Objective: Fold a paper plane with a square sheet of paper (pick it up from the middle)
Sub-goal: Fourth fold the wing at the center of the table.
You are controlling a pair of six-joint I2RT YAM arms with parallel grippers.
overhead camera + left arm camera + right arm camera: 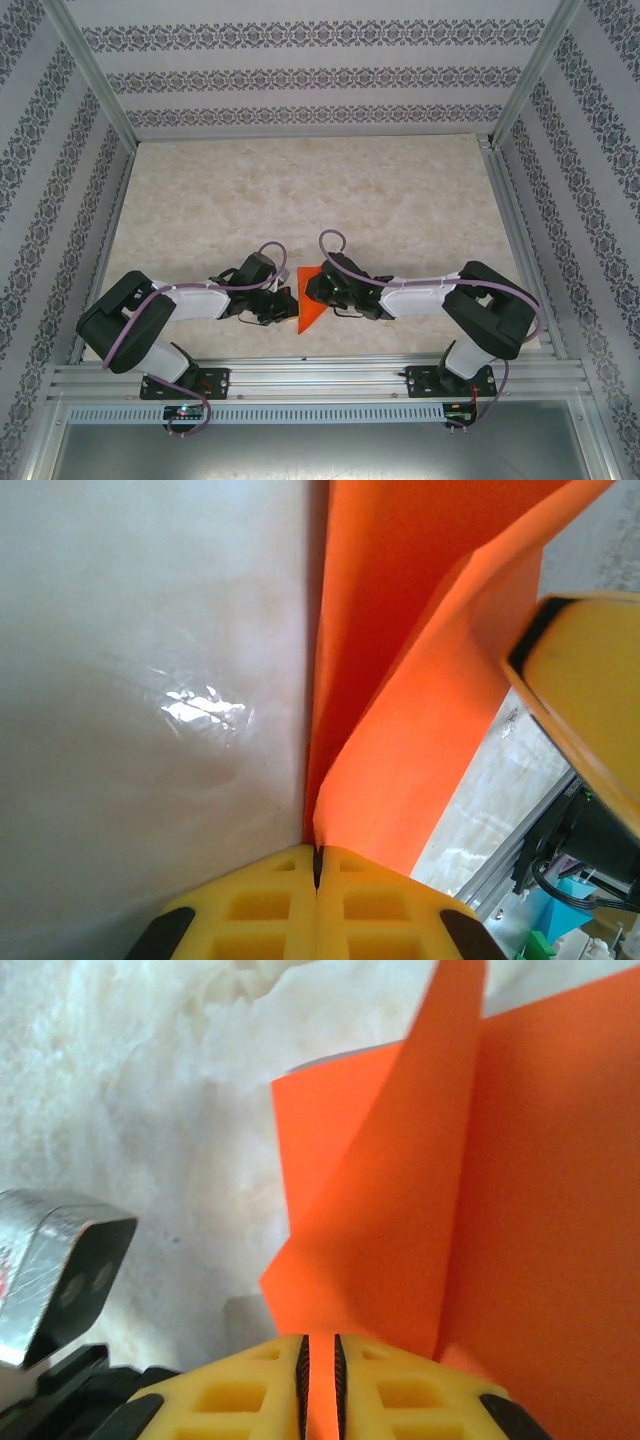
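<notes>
At the bottom of the overhead view the two arms stretch inward and meet at lower centre, above the near edge of the table [300, 190]. The left gripper [317, 858] has its yellow fingers [260, 910] pressed flat together, pinching the lower edge of the orange paper [400, 680], which rises from them in a creased, two-layered fold. The right gripper [318, 1352] is nearly closed, its pads [303, 1375] a slit apart with the paper seen through the gap, not gripped; a folded flap stands up beyond. From above the paper shows as a small orange wedge between the two wrists, seemingly lifted off the table, though that is hard to judge. Patterned walls [300, 80] stand at the far side.
</notes>
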